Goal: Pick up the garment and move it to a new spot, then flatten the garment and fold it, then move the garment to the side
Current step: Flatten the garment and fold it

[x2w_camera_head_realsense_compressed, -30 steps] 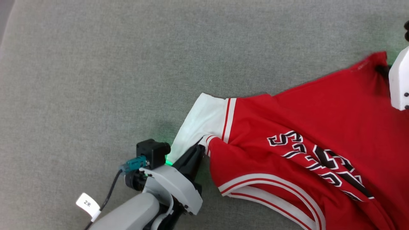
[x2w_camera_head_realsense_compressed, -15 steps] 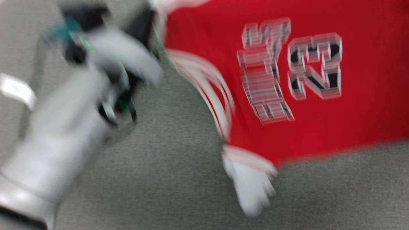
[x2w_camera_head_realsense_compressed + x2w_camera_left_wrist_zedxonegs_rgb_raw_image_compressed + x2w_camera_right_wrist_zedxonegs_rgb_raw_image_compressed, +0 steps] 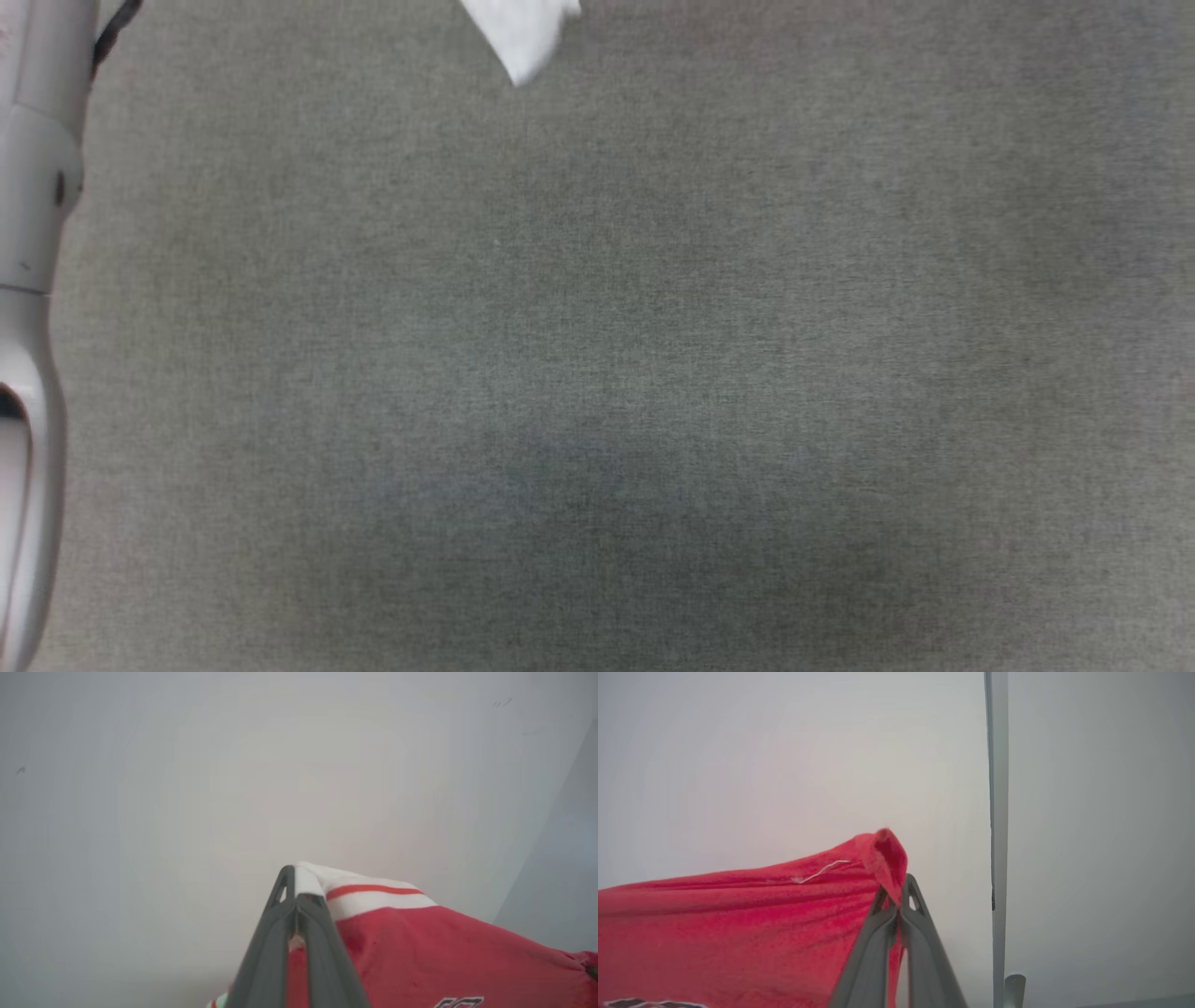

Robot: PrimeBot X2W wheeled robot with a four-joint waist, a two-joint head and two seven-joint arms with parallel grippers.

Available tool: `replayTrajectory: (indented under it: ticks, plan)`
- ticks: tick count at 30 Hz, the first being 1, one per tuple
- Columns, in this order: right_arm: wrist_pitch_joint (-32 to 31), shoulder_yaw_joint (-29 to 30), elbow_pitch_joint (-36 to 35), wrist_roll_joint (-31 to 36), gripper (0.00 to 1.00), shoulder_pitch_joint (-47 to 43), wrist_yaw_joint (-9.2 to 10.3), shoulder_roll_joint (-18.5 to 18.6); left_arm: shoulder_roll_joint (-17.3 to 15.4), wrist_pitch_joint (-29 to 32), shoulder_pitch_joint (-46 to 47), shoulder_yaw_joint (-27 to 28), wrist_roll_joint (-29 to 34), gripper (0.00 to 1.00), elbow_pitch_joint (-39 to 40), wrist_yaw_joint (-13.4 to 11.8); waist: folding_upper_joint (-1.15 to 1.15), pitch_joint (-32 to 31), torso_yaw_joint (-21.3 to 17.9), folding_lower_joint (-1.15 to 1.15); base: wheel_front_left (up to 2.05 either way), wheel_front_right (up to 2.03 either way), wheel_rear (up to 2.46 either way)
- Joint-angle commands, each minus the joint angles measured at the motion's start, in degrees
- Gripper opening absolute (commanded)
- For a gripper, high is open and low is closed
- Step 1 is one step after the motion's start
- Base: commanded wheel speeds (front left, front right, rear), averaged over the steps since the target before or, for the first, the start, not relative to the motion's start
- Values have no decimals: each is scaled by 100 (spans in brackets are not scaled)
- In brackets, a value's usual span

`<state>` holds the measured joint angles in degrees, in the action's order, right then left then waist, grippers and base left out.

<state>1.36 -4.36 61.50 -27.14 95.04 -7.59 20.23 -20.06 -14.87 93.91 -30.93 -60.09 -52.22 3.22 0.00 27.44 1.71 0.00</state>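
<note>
Holding the red jersey [image 3: 420, 952] aloft, my left tool [image 3: 295, 889] clenched on its white sleeve trim, right tool [image 3: 899, 893] clenched on a red corner, I want it taut and level before lowering; its sleeve tip [image 3: 523, 33] shows at twelve o'clock over the tabletop [image 3: 597, 373].

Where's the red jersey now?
In both wrist views, the jersey hangs by two ends: left end effector grips its white sleeve trim, right end effector a red corner.
</note>
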Motion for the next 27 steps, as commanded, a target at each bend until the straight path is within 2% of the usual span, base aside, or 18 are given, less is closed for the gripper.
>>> replayTrajectory:
  ticks: [1, 6, 10, 19, 21, 22, 27]
  plan:
    - [0, -38, 42, -10, 0, -96, 19, 50, -82, -36, -38, 123, 48, 0, -55, 53, 0, -80, -33, 0, 0, 0, 0]
    - [-83, -405, -9, -283, 0, -712, 17, -14, 125, -34, -813, 402, 44, 0, -82, 346, 0, -250, -49, 0, 0, 0, 0]
    - [-226, -842, -386, -690, 0, -1528, 16, 103, 260, -34, -1807, 502, -159, 0, 170, 428, 0, -417, -34, 0, 0, 0, 0]
    - [-744, -1575, -2061, -1895, 0, -3741, 14, 761, 180, -34, -4501, 475, -664, 0, 2168, 431, 0, -807, -13, 0, 0, 0, 0]
    - [-834, -1594, -2469, -2129, 0, -4240, 14, 893, 67, -35, -5177, 640, -683, 0, 2625, 431, 0, -913, -31, 0, 0, 0, 0]
    - [-912, -1587, -2818, -2275, 0, -4750, 14, 1009, 60, -27, -5871, 757, -693, 0, 3115, 432, 0, -1017, -68, 0, 0, 0, 0]
    - [-1142, -1372, -3702, -2504, 0, -5986, 14, 1306, -74, -27, -7387, 1090, -632, 0, 4127, 432, 0, -1253, -142, 0, 0, 0, 0]
